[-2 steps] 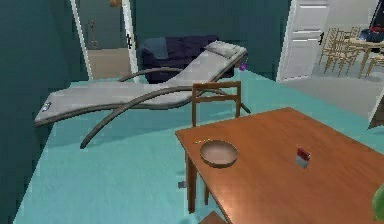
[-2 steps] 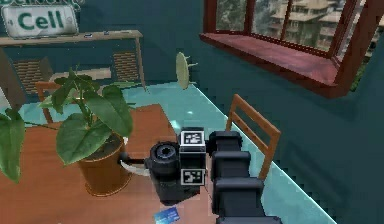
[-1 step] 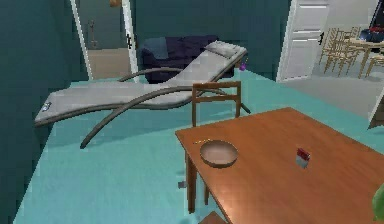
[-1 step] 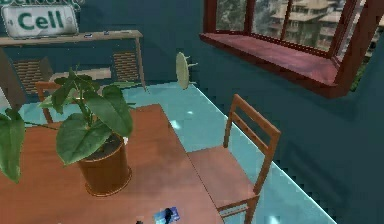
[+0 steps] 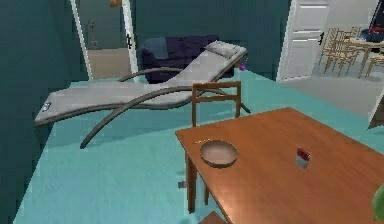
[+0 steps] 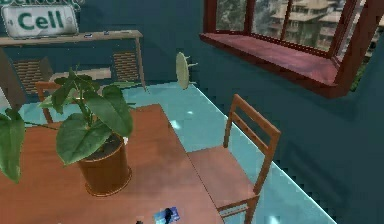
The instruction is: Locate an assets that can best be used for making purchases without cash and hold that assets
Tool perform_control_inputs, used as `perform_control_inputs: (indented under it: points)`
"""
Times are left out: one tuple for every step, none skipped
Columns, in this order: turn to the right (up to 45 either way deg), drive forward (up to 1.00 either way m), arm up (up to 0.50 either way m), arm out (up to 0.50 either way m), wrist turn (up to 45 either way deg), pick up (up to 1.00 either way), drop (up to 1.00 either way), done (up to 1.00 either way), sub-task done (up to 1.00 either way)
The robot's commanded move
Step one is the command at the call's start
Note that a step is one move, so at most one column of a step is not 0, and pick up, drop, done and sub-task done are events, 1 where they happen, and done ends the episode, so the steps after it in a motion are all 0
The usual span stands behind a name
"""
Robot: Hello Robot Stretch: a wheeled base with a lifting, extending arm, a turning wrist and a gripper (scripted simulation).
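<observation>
A wooden table (image 5: 270,150) takes up the forward view's lower right. On it lies a small red and white thing (image 5: 303,156), too small to name. Left of it on the same top rests a shallow round dish (image 5: 218,152). In the arm side view a wooden table (image 6: 60,200) carries a small flat blue and dark thing (image 6: 170,214) at the picture's bottom edge, just right of a potted plant (image 6: 95,135).
A long grey lounge chair (image 5: 140,90) stretches across the teal floor, with a dark sofa (image 5: 175,55) and a white door (image 5: 303,40) behind. One wooden chair (image 5: 215,100) stands behind the table; another wooden chair (image 6: 235,160) stands beside the table under a red-framed bay window (image 6: 290,40).
</observation>
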Motion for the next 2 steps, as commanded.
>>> perform_control_inputs:
  points:
    - [0.0,0.00,0.10,0.00,0.0,0.00,0.00,0.00,0.00]
    - [0.0,0.00,0.00,0.00,0.0,0.00,0.00,1.00,0.00]
